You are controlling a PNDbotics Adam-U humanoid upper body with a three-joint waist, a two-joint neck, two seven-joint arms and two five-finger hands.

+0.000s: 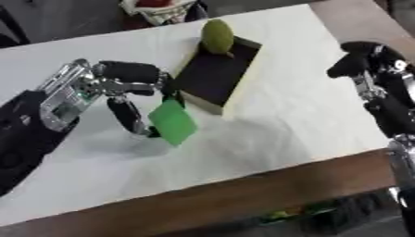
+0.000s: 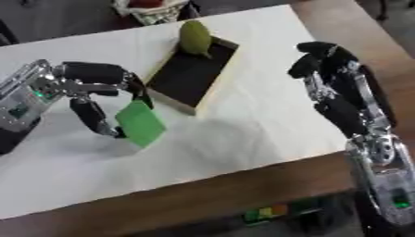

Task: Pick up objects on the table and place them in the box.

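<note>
Two hands in view over a white-covered table [image 1: 267, 139]. Left hand [image 1: 122, 88] comes in from the left side, fingers and thumb curled round a solid green block [image 1: 172, 121], pinching it at its upper and left edges; the block hangs tilted, its lower corner close to the cloth, whether touching I cannot tell. The block sits just beside the near-left corner of the box [image 1: 235, 85], apart from it and outside it. Box is a shallow open tray with pale walls and a dark floor, lying askew near the table's centre, long axis running from near-left to far-right. A yellow-green pear [image 1: 217, 36] lies tipped at the far end of the box, against the far wall. Right hand [image 2: 336, 90] is at the right edge of the table, well apart from box and block, raised, holding nothing; fingers bent downward at the top, black against the cloth. Beyond the table's far edge a red-and-white item [image 1: 158, 7] shows, partly cut off.
</note>
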